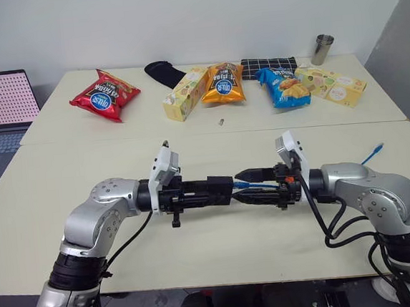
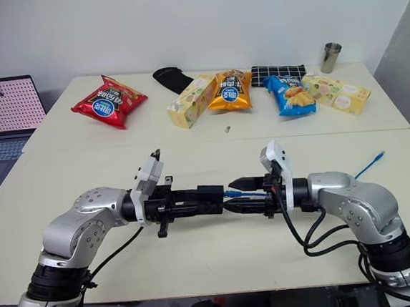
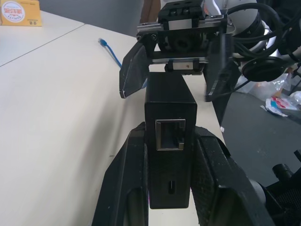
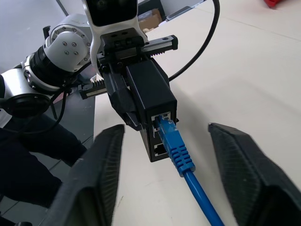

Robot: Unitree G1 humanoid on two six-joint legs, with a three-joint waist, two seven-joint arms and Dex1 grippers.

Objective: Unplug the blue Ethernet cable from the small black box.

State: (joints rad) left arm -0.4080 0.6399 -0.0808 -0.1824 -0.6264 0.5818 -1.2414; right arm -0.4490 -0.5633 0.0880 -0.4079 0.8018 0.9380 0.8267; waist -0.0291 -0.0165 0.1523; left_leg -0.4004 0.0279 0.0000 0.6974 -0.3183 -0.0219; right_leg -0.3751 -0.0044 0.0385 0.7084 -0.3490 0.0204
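Head view: we see the left gripper pinching the small matte-black square box level above the table, port facing the right gripper. Right wrist: the jaws stand spread around the bright blue Ethernet cable, plug seated. Snack bags far back, nothing blocks.

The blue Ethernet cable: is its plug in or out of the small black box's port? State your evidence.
In. The blue Ethernet cable has its plug seated in a port of the small black box.
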